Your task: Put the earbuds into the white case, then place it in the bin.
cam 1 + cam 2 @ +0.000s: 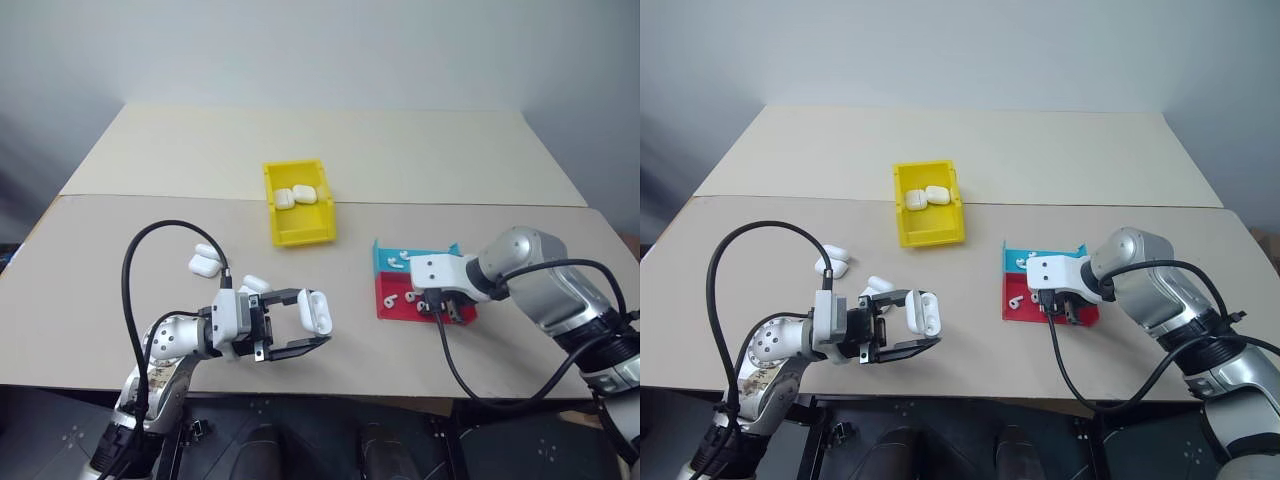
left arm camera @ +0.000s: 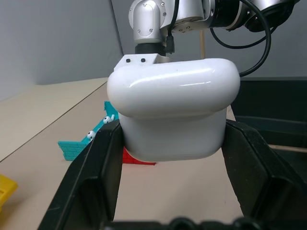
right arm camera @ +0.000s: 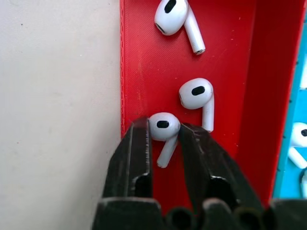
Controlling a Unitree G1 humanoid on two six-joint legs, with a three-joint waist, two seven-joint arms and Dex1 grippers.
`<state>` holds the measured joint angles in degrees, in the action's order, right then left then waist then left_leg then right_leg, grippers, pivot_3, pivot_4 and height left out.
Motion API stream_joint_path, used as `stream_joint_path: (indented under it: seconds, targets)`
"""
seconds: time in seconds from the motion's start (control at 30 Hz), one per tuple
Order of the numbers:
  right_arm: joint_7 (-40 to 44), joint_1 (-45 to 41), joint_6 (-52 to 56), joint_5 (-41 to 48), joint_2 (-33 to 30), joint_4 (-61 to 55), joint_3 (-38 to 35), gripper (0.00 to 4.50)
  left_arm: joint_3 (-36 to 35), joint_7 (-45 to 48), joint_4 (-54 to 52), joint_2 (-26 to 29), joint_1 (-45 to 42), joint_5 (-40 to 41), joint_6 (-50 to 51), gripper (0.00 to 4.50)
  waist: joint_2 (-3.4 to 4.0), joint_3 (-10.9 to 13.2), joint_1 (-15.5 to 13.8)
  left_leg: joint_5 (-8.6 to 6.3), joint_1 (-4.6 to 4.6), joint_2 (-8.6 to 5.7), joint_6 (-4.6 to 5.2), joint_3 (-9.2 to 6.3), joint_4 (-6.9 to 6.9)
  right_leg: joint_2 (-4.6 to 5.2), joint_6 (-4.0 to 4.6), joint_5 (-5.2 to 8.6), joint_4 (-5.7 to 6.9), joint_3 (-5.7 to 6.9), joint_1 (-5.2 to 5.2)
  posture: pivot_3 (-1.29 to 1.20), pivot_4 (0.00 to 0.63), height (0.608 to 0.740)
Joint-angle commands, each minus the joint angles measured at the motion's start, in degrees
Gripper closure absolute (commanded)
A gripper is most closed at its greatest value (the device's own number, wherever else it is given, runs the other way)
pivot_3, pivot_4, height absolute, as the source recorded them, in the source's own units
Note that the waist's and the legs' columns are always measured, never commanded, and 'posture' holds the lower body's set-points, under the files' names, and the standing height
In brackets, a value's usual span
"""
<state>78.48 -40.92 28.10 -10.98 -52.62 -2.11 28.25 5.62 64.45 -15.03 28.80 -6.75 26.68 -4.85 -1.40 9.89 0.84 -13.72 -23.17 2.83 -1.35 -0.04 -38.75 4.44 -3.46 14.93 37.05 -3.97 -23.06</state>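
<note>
Here the right arm reaches in from the right edge of the table [image 1: 150, 215], its wrist bent steeply down so the right gripper [image 3: 163, 134] points into the red tray [image 3: 230, 72]. Its two black fingers are closed on one earbud [image 3: 164, 129]: the rounded head sits between the fingertips and the short stem runs back between the fingers, roughly along them. Two more earbuds lie loose on the red floor just beyond it. A blue tray [image 1: 425, 257] adjoins the red one on its far side.

The left arm is held low and roughly level, pointing toward the right arm. The left gripper [image 1: 312, 325] is clamped on a white case [image 1: 315, 311], which stands upright between the fingers above the table, its lid open. More cases [image 1: 206, 262] lie on the table near it, and two rest in the yellow bin [image 1: 272, 190] further back.
</note>
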Motion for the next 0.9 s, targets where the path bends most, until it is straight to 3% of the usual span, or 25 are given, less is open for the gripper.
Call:
stream_joint_path:
  seconds: [0.03, 0.4, 0.63, 0.77, 0.9]
  targets:
    - [-0.3, -0.2, -0.9, -1.3, -0.1, 0.2, -0.5, 3.88, -0.1, -0.4, -2.1, 0.4, -0.3, 0.2, 0.4, 1.73, 0.0, 0.0, 0.0, 0.0, 0.0, 0.0, 0.0, 0.0, 0.0, 0.0, 0.0, 0.0, 0.0, 0.0, 0.0, 0.0, 0.15, 0.74]
    - [0.7, -1.1, 3.5, 2.5, -1.8, -5.3, -5.9, 3.88, -0.6, -1.5, -3.1, 0.2, -1.0, 1.3, 1.5, 1.73, 0.01, 0.0, 0.0, 0.0, -0.03, 0.0, 0.0, 0.0, 0.01, 0.0, 0.0, 0.0, 0.0, 0.0, -0.03, 0.0, 0.15, 0.74]
    - [0.8, 0.3, 15.6, 16.3, -2.6, -17.3, -21.0, 3.88, -1.9, -2.2, -5.6, 0.7, -3.6, 4.1, 4.0, 1.73, 0.03, 0.0, -0.1, 0.0, -0.09, 0.0, 0.01, -0.02, 0.01, 0.0, 0.0, 0.0, 0.0, 0.01, -0.07, 0.0, 0.15, 0.74]
    - [-3.9, 2.6, 16.4, 24.6, 1.6, -21.3, -30.9, 3.88, -2.7, -3.4, -7.1, 0.9, -5.9, 5.7, 6.5, 1.73, 0.01, 0.0, -0.1, -0.01, -0.08, 0.0, 0.02, -0.05, 0.01, 0.0, -0.01, 0.0, -0.02, 0.03, -0.01, 0.0, 0.15, 0.74]
    - [-9.0, 2.9, 16.0, 29.8, 5.4, -22.5, -35.7, 3.88, -2.3, -4.5, -7.5, 0.0, -7.4, 6.0, 7.8, 1.73, 0.01, 0.0, 0.0, -0.01, -0.07, 0.0, 0.02, -0.04, 0.01, 0.0, -0.02, -0.01, -0.01, 0.02, -0.01, 0.0, 0.15, 0.74]
